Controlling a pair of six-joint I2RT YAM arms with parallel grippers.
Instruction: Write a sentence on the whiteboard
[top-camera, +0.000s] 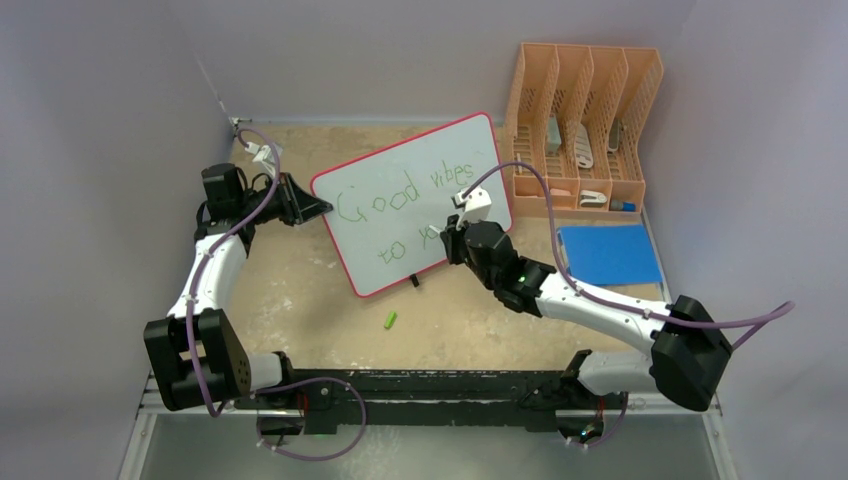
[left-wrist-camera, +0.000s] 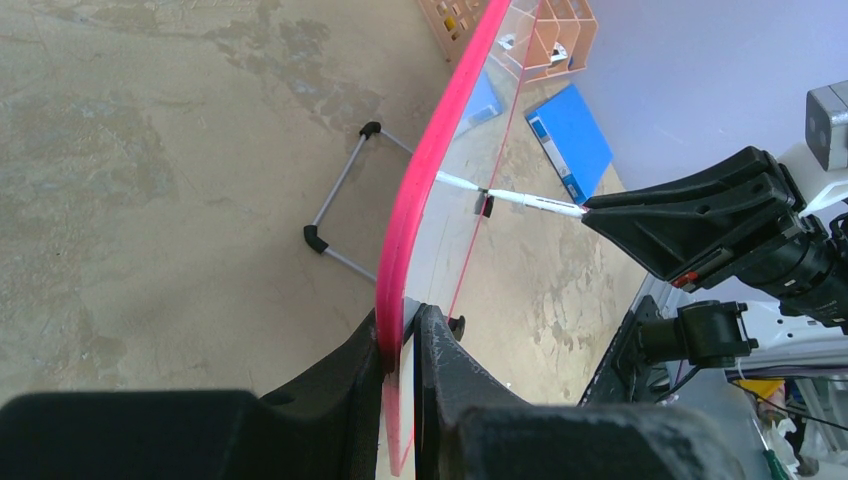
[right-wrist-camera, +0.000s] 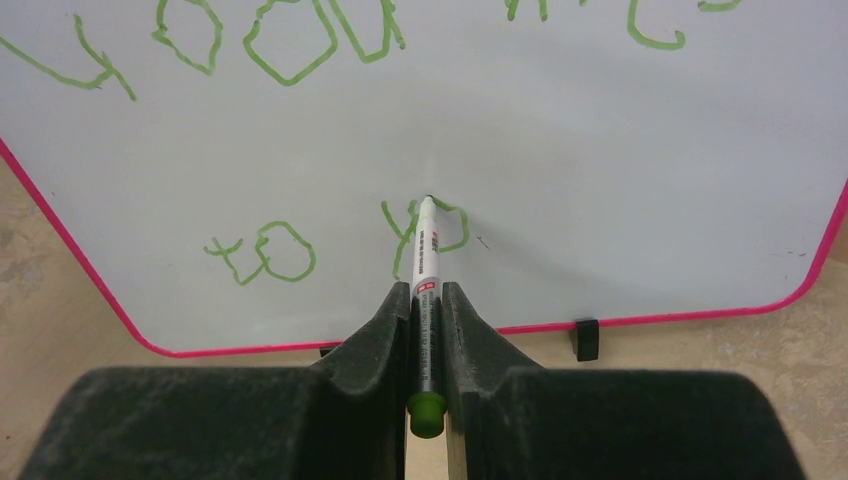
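Our left arm (top-camera: 215, 270) climbs from its base at the near left, folds at the elbow and reaches forward. Its wrist is turned inward, so our left claw (top-camera: 318, 208) points right, pinched tight on the rim of the whiteboard (top-camera: 400, 170), one finger (left-wrist-camera: 350, 370) on each face. Our right arm (top-camera: 600, 305) stretches low from the near right, forward and to the left. Our right claw (right-wrist-camera: 427, 290) is clamped on the marker (right-wrist-camera: 426, 250), which lies straight between its fingers, tip out front.

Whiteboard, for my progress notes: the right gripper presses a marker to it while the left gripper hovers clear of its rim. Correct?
No: the left gripper is shut on the red rim of the whiteboard, as the left wrist view shows. The rest holds.
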